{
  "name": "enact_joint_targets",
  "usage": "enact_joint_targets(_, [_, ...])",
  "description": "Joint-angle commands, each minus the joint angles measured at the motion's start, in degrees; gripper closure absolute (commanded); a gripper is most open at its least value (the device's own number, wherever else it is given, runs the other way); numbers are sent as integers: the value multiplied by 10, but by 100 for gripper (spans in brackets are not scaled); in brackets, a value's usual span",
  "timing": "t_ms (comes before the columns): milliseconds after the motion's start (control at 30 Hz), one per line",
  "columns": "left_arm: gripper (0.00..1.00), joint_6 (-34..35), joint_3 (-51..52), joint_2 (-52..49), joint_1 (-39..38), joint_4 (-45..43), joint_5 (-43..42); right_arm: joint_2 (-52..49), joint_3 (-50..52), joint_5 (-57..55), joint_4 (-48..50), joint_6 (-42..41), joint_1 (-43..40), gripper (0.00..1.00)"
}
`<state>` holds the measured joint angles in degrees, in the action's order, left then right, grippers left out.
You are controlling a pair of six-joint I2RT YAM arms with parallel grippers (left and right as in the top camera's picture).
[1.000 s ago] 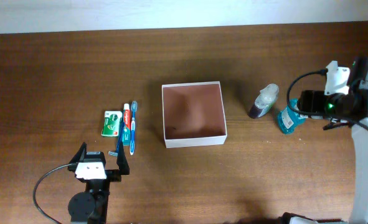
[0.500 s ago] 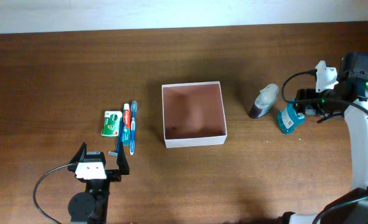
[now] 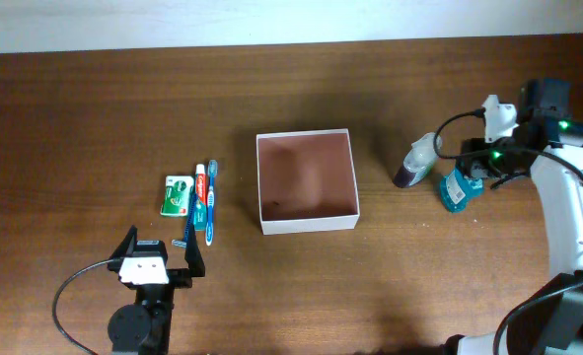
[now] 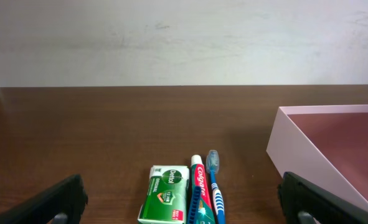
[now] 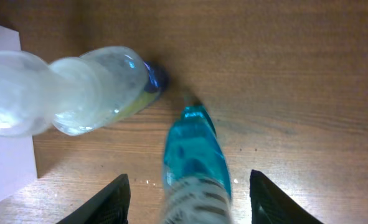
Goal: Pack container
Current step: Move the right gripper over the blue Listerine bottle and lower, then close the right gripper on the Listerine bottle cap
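The container [image 3: 311,224] is a square shallow box with white walls and a reddish-brown inside, at the table's middle; its far left corner shows in the left wrist view [image 4: 299,146]. A teal bottle [image 3: 456,190] stands to its right beside a clear bottle [image 3: 416,161]. My right gripper [image 3: 475,166] is closing and hangs over the teal bottle [image 5: 193,155], one finger on each side, not touching it. My left gripper [image 3: 162,252] is open and empty, near the front edge. Ahead of it lie a green packet [image 4: 166,193], a toothpaste tube [image 4: 198,186] and a blue toothbrush [image 4: 215,183].
A small blue razor [image 3: 185,230] lies beside the toothpaste. The clear bottle [image 5: 78,87] stands close to the left of the teal one, between it and the container. The table's far edge meets a white wall [image 4: 184,37].
My right arm has moved down and a little left, bringing its gripper over the teal bottle. The left arm and all objects have not moved.
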<state>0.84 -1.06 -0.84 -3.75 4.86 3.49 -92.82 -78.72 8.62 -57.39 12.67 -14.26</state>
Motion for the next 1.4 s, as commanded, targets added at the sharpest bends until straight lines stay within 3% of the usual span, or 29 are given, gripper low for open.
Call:
enact_joint_targets(0, [1, -5, 3, 5, -2, -2, 6, -2, -8, -45, 4, 6, 27, 46])
enact_joint_targets(400, [1, -5, 3, 5, -2, -2, 6, -2, -8, -78, -9, -11, 30, 50])
enact_joint_targets(933, [1, -5, 3, 5, -2, -2, 6, -2, -8, -78, -14, -11, 30, 75])
enact_joint_targets(1033, [1, -5, 3, 5, -2, -2, 6, -2, -8, -78, -14, -11, 30, 92])
enact_joint_targets(1367, [1, -5, 3, 5, -2, -2, 6, 4, -30, -78, -45, -11, 30, 95])
